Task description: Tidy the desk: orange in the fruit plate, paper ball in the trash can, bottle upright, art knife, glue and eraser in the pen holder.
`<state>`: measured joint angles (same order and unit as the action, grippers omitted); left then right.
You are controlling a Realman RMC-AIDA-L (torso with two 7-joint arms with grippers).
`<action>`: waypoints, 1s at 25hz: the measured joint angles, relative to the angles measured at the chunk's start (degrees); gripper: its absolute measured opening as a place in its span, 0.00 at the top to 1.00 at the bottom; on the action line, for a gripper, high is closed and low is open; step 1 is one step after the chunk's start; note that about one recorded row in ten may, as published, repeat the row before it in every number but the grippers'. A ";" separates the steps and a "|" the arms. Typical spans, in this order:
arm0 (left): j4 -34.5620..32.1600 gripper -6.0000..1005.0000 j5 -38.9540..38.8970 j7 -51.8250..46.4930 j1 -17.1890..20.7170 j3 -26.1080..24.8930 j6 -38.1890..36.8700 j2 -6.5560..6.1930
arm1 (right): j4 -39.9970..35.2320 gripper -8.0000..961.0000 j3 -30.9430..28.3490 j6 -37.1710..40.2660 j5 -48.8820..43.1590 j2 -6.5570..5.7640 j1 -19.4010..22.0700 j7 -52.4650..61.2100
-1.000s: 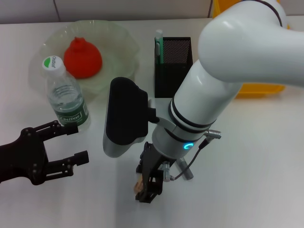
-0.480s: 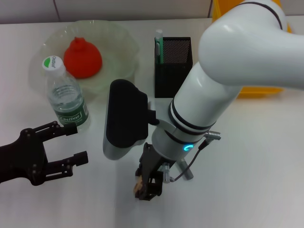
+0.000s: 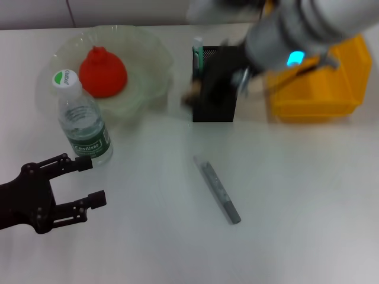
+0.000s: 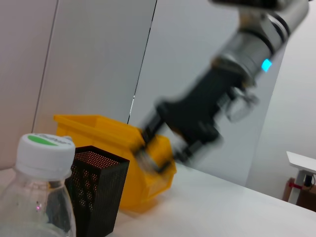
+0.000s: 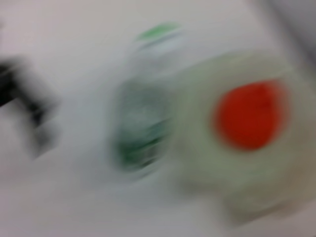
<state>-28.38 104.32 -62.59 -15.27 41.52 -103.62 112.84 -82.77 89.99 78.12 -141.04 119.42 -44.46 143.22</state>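
Above the pen holder (image 3: 216, 83), the right claw (image 3: 198, 89) carries something small.

You had a yellow plastic bin (image 3: 314, 89) standing on the white desk (image 3: 296, 195) at the far right, just beside the black mesh holder and behind it. In the left wrist view the bin (image 4: 106, 148) sat against a pale panelled wall (image 4: 98, 59).

The bottle (image 3: 83, 121) beside the fruit plate (image 3: 148, 65) has a green label and a green-topped white cap with words too small to read.
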 joint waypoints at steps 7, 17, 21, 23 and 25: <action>0.00 0.20 0.00 0.01 0.03 0.23 0.00 0.23 | 4.43 0.52 -4.06 -7.98 -0.38 -0.09 -0.50 -0.35; 0.00 0.20 0.00 -0.07 -0.06 0.04 0.00 0.17 | 4.95 0.29 -4.26 -8.75 -0.15 0.00 -0.15 -0.29; -0.14 0.20 0.00 -0.15 -0.10 0.09 0.00 0.15 | 2.32 0.27 -4.31 -0.09 0.08 0.01 -0.18 0.39; -0.22 0.20 0.01 -0.22 -0.11 0.13 0.00 0.17 | 2.16 0.27 -4.03 4.83 0.13 0.03 -0.70 1.37; -0.12 0.20 0.00 -0.23 -0.28 0.22 0.00 0.20 | 3.69 0.27 -2.87 7.78 0.15 0.12 -0.87 3.09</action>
<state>-28.50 104.33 -62.82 -15.56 41.74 -103.62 113.04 -79.08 87.12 85.90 -140.89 119.54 -45.33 146.31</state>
